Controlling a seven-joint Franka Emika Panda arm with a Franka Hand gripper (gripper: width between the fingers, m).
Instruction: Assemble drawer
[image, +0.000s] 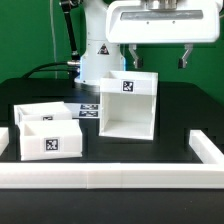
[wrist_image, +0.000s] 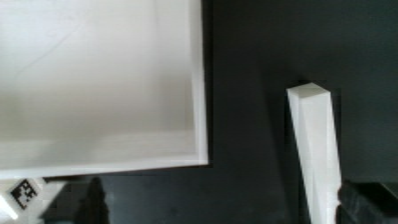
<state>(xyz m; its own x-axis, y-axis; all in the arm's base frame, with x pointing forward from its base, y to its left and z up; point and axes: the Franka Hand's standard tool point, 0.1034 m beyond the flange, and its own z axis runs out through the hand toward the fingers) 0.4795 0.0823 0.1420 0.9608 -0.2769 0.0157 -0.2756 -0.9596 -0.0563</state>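
Drawer case (image: 128, 112), a large hollow white plastic box, stands at the centre of the black tabletop (image: 185, 115), its open face toward the camera. Two small shallow white plastic trays, the front tray (image: 50, 142) and the rear tray (image: 40, 110), sit close together toward the exterior view's left, apart from it. The two-finger tool (image: 158, 62) hangs empty above its front right corner, fingers spread. Both trays lie lower and leftward in that view; the case's top is probably the next reach.

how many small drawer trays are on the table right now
2. Both sit to the exterior view's left of the large case: the front tray nearest the camera, and the back tray just behind it. The case could hide another behind it.
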